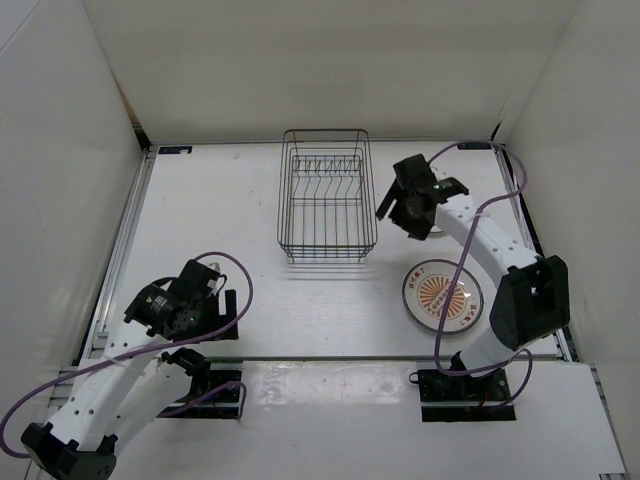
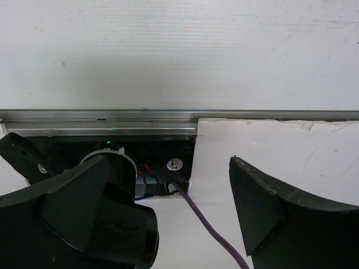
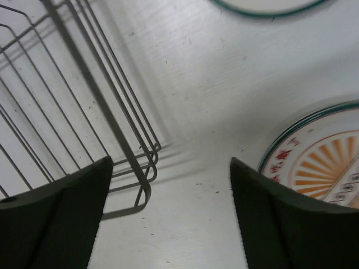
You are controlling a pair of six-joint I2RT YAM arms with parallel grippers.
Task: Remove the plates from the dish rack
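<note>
The dish rack (image 1: 326,196), a dark wire basket, stands at the back middle, and I see no plate in it. A white plate with an orange sunburst (image 1: 443,295) lies flat on the table to the right and nearer; it also shows in the right wrist view (image 3: 322,162). The green rim of another plate (image 3: 269,7) crosses that view's top edge. My right gripper (image 1: 400,215) hovers open just right of the rack, over bare table between the rack's corner (image 3: 137,185) and the sunburst plate, holding nothing (image 3: 171,224). My left gripper (image 1: 190,305) stands open and empty at the near left.
White walls close in the table on three sides. A metal rail (image 2: 179,115) runs along the near edge. The left arm's base and its purple cable (image 2: 196,213) sit right below the left gripper (image 2: 168,224).
</note>
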